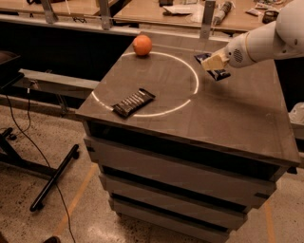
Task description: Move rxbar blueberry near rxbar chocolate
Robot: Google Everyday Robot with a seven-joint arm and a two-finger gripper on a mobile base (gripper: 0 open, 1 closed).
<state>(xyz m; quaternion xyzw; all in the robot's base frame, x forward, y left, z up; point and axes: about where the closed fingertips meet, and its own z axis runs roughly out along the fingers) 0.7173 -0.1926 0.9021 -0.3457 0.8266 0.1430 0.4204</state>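
The rxbar blueberry (219, 74), in a dark blue wrapper, is at the back right of the dark table top (228, 114), held a little above it and tilted. My gripper (213, 61) reaches in from the right and is shut on this bar, its pale fingers covering the bar's middle. The rxbar chocolate (133, 102), in a black-brown wrapper with white lettering, lies flat near the front left of the table, on the line of a white circle (196, 80). The two bars are well apart.
An orange ball (142, 45) sits at the back left of the table. A light wooden bench with clutter (185, 9) runs behind. A black stand's legs (52, 178) and a cable lie on the floor to the left.
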